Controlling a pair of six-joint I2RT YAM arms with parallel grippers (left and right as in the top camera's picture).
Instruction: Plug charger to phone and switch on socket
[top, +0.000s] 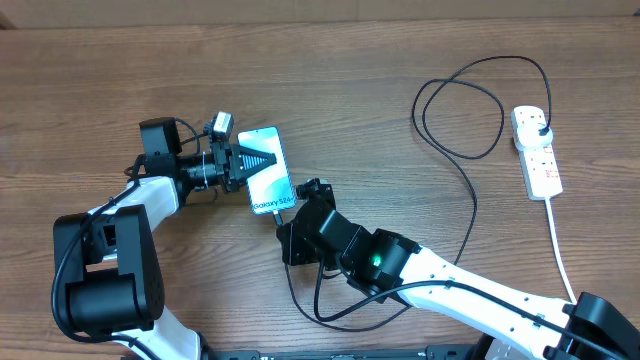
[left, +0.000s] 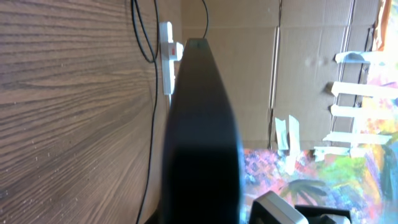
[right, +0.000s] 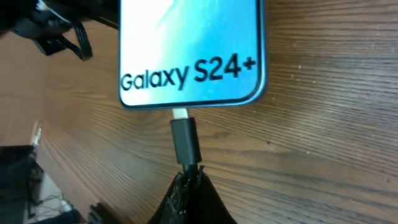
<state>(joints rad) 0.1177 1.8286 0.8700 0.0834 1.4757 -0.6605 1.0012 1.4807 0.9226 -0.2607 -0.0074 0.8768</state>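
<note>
The phone (top: 270, 172) with its light blue screen is held tilted above the table's middle, and my left gripper (top: 256, 160) is shut on its upper part. In the left wrist view the phone (left: 202, 130) shows edge-on as a dark slab. My right gripper (right: 189, 177) is shut on the charger's small plug tip (right: 185, 140), whose silver end meets the phone's bottom edge (right: 193, 50) below the "Galaxy S24+" text. How deep it sits I cannot tell. The charger cable (top: 470, 190) loops to a white plug (top: 541, 129) in the white socket (top: 540, 160) at the far right.
The socket's thick white cord (top: 562, 250) runs toward the front right edge. Part of the black cable curls under my right arm (top: 330, 300). Cardboard walls stand behind the table (left: 298, 50). The socket (left: 166, 56) shows far off in the left wrist view.
</note>
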